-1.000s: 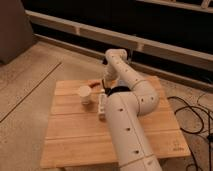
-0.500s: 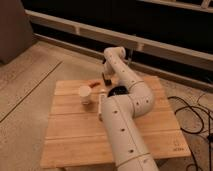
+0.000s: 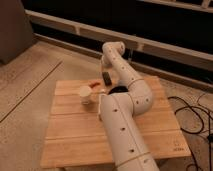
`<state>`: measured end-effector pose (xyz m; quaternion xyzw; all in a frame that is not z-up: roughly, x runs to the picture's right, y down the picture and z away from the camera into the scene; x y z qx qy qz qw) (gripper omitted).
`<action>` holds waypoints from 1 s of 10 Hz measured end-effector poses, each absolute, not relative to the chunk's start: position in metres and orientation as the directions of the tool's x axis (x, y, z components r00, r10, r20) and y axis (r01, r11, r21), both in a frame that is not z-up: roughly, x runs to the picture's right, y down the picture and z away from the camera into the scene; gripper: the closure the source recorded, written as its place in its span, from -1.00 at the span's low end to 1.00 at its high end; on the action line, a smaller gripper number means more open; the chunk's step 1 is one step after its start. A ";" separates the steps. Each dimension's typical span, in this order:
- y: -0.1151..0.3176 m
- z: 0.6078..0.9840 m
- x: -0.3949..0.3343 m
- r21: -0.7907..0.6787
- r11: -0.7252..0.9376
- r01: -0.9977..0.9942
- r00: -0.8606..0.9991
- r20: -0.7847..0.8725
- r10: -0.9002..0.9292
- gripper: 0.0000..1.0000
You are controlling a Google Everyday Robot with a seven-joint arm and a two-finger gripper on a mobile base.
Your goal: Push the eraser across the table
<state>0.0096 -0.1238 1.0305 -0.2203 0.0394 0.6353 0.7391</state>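
Note:
The table (image 3: 70, 131) is a low table with a top of light wooden planks. My white arm rises over its middle, bends at the far side and comes down to the dark gripper (image 3: 106, 78) at the table's far edge. A small reddish-orange flat thing (image 3: 93, 83), apparently the eraser, lies on the table just left of the gripper and a little apart from it. The gripper holds nothing that I can make out.
A white paper cup (image 3: 86, 94) stands upright on the table, nearer than the reddish thing. A small pale object (image 3: 101, 90) lies to the cup's right. Dark cables (image 3: 196, 116) lie on the floor to the right. A dark wall with ledges runs behind the table.
The gripper has risen a little and shifted a little sideways, still near the table's far edge. The cup and the reddish thing have stayed where they were.

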 end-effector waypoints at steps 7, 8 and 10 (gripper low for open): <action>0.009 0.956 0.031 -0.001 0.085 -0.996 0.049 -0.823 0.566 1.00; 0.018 0.958 0.033 0.015 0.064 -0.998 0.022 -0.840 0.542 1.00; 0.019 0.979 0.043 0.023 0.000 -1.000 -0.018 -0.824 0.566 1.00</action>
